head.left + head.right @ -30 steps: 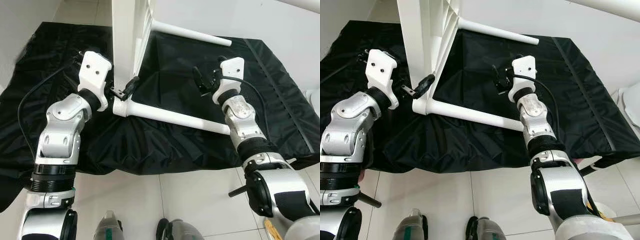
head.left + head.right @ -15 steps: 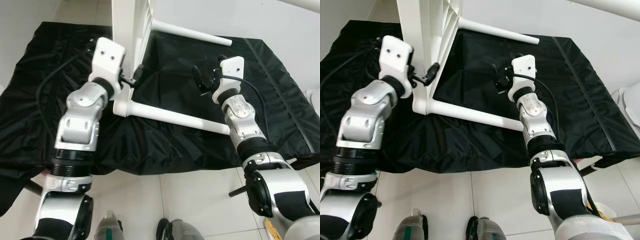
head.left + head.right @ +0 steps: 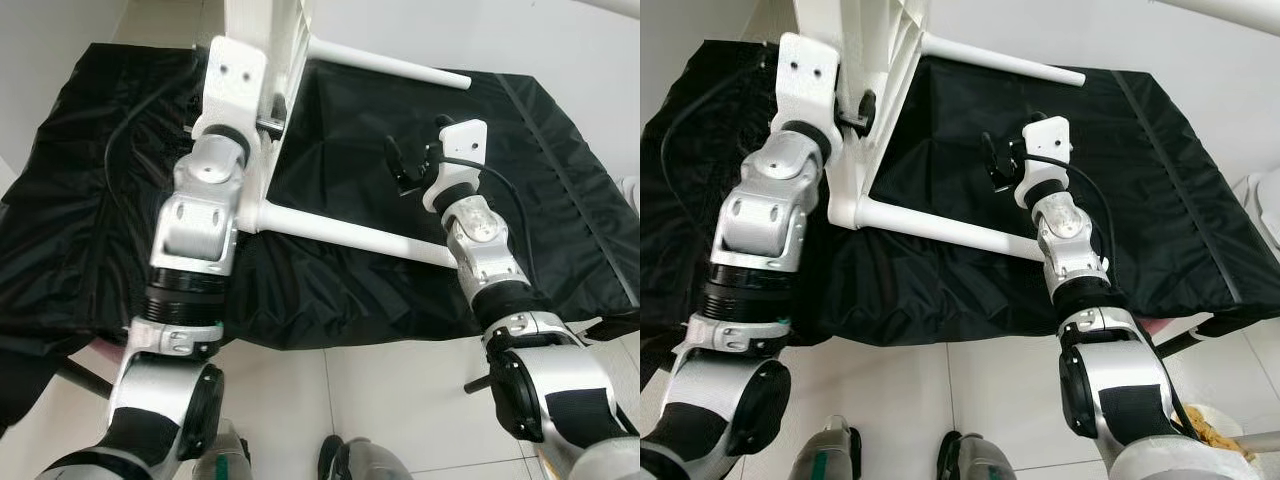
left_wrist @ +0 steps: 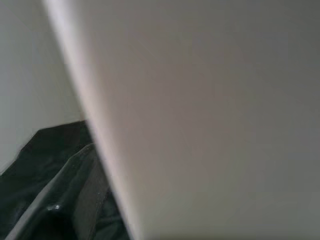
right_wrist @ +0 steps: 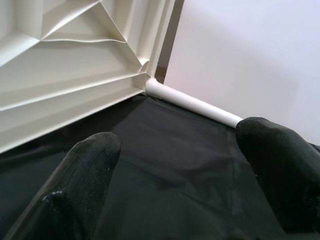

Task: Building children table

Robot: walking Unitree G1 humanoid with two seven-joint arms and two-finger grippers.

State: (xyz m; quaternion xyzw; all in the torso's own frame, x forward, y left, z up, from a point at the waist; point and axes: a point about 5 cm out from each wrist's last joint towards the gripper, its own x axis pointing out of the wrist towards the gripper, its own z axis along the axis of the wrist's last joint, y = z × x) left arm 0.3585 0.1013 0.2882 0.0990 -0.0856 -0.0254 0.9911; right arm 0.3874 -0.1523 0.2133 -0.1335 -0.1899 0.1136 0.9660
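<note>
Lying on black cloth [image 3: 380,290] (tile floor [image 3: 400,400]), tabletop [image 3: 840,40]

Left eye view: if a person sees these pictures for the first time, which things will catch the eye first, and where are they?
First comes the white table, standing on its edge on the black sheet, with two round legs pointing toward the robot's right. The left gripper is raised against the tabletop's edge. The right gripper hangs open above the sheet, between the two legs.

Pale tiled floor [image 3: 380,400]; black sheet [image 3: 560,170] on it; white table [image 3: 855,190] atop sheet
</note>
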